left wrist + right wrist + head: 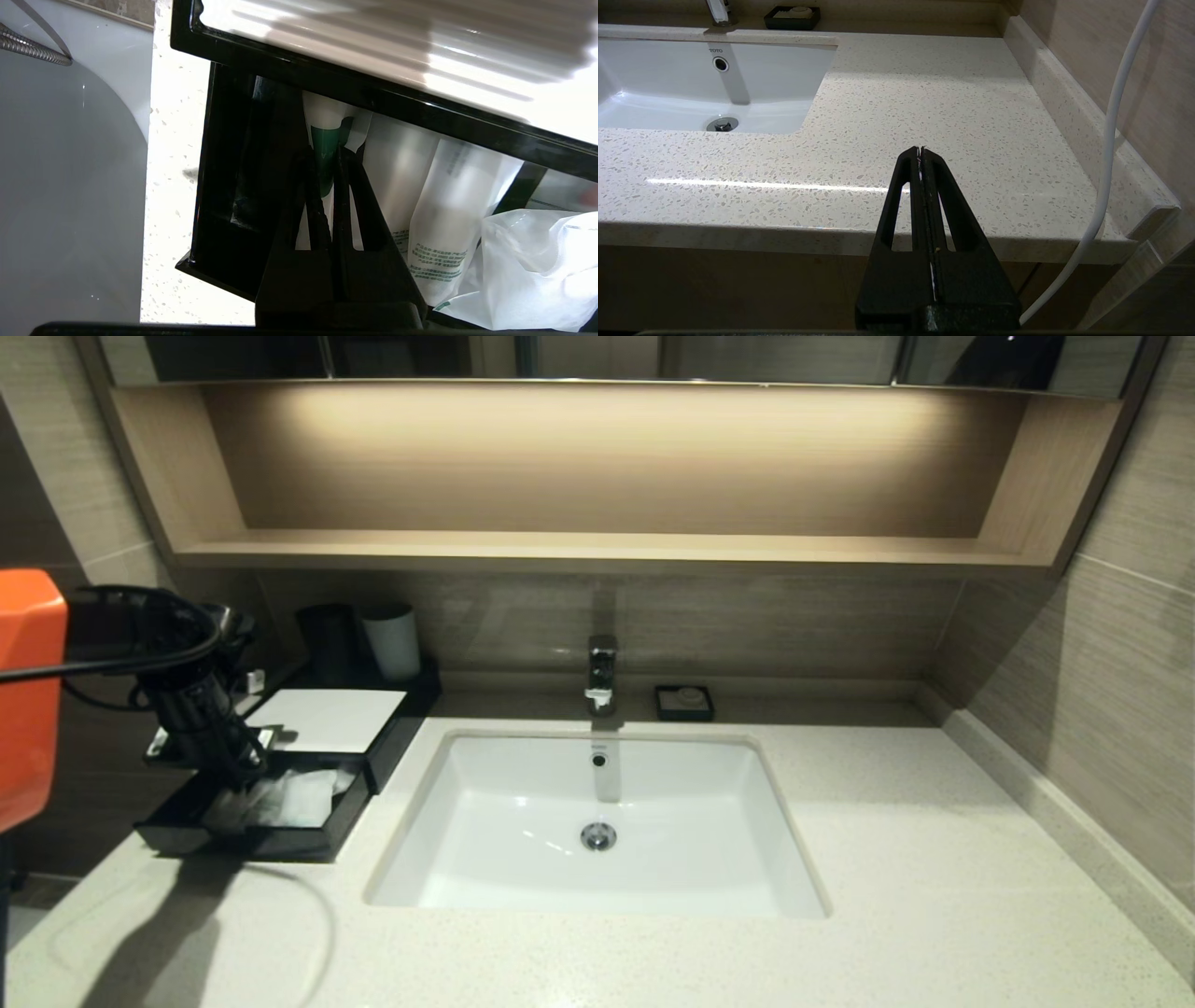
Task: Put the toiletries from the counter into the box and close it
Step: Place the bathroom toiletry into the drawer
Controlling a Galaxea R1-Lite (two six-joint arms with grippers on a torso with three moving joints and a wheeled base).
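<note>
The box [327, 719] stands at the counter's [934, 859] back left, its front drawer [271, 845] pulled out. Pale toiletries [299, 798] lie in the drawer. My left gripper [245, 775] reaches down into it. In the left wrist view this gripper [324, 154] is shut on a clear sleeve with a green bit [322, 140], over the drawer's floor. Two more sleeves [402, 177] [455, 205] and the white sachet [537, 266] lie beside it. My right gripper [920, 149] is shut and empty, hanging over the counter's front edge on the right.
A black cup [327, 639] and a white cup [392, 639] stand behind the box. The white sink [597, 821] fills the middle, with the faucet [601, 672] and a small black dish [683, 702] behind it. A white cable [1111, 140] hangs near the right wall.
</note>
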